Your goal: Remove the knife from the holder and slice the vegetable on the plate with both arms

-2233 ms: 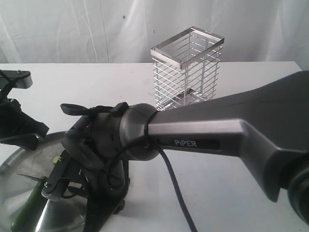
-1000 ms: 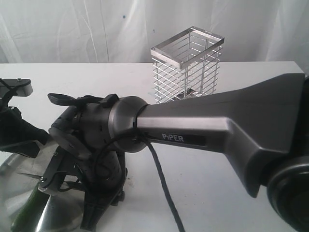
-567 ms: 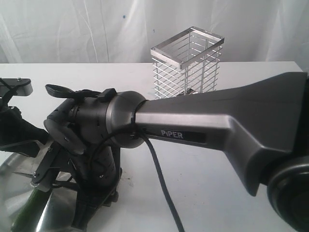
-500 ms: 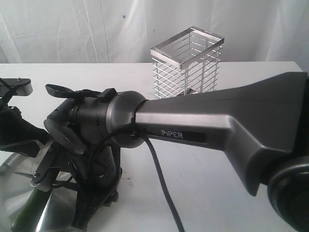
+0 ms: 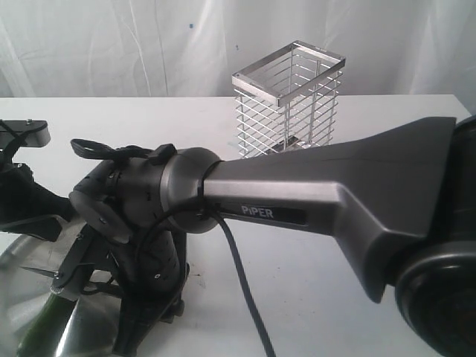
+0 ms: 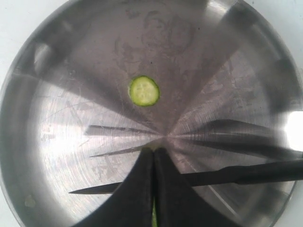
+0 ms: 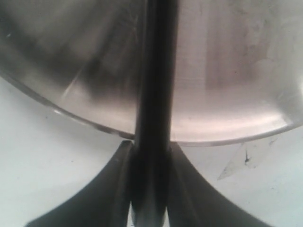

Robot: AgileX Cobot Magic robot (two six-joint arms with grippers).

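The plate [image 5: 13,277] lies at the front left, with the cucumber [image 5: 41,327] on it. My left gripper [image 6: 154,152] is shut above the cucumber [image 6: 153,213], of which only a green sliver shows between its black fingers. One cut slice [image 6: 144,91] rests on the plate [image 6: 71,71] beyond them. My right gripper [image 7: 150,147] is shut on the knife's black handle [image 7: 154,94], and reaches in over the plate's rim [image 7: 227,135]. The dark blade [image 6: 94,189] crosses just past the left fingertips, its point [image 5: 33,270] above bare plate. The wire holder [image 5: 288,100] stands empty at the back.
The right arm's grey link [image 5: 335,197] with PiPER lettering and a hanging black cable [image 5: 242,297] fills the middle and right of the exterior view. The white table [image 5: 149,119] runs back to a white curtain.
The right arm has shifted left and risen slightly, carrying the knife along the cucumber. The left gripper has held its place.
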